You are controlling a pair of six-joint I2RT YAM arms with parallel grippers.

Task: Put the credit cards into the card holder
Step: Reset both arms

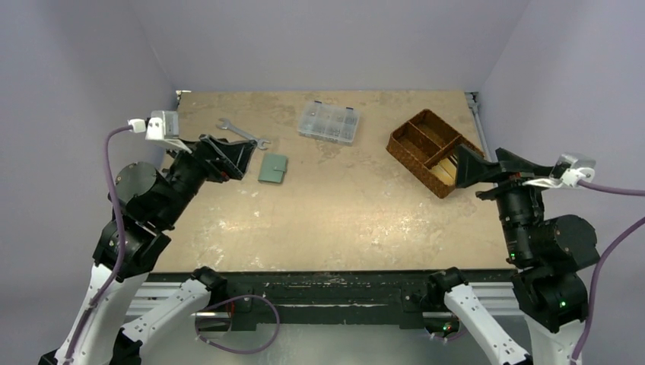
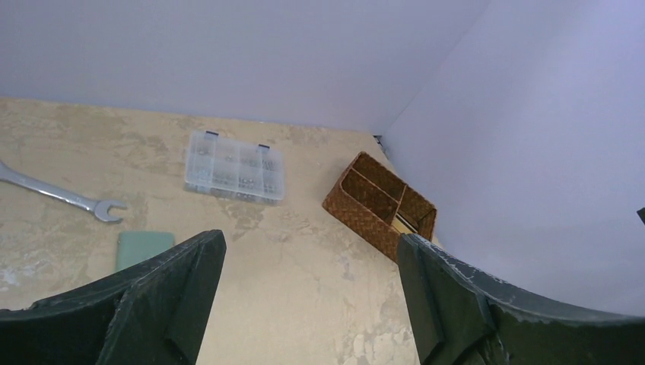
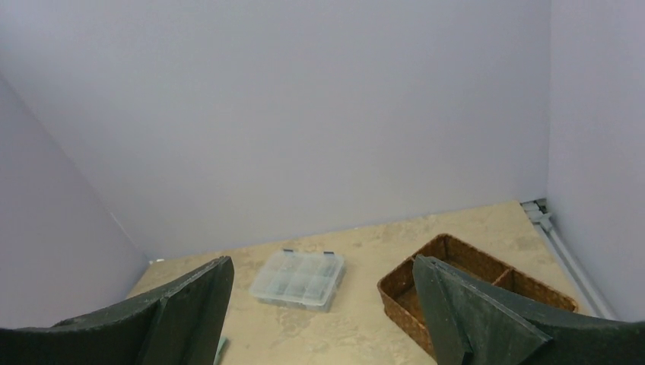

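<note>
In the overhead view the closed green card holder (image 1: 273, 169) lies flat on the surface (image 1: 342, 220), left of centre. It sits just below the head of a wrench (image 1: 243, 133) and apart from it. The left claw (image 1: 245, 161) hangs released just to the left of the card holder, its jaws spread wide with nothing between them. The right claw (image 1: 459, 169) is likewise spread and holds nothing; it hovers at the right of the frame over the lower corner of a woven basket (image 1: 408, 126). A clear compartment box (image 1: 328, 122) rests near the top centre, between the wrench and the basket. Something pale shows inside the basket's lower compartment, but I cannot tell whether it is the credit cards.
</note>
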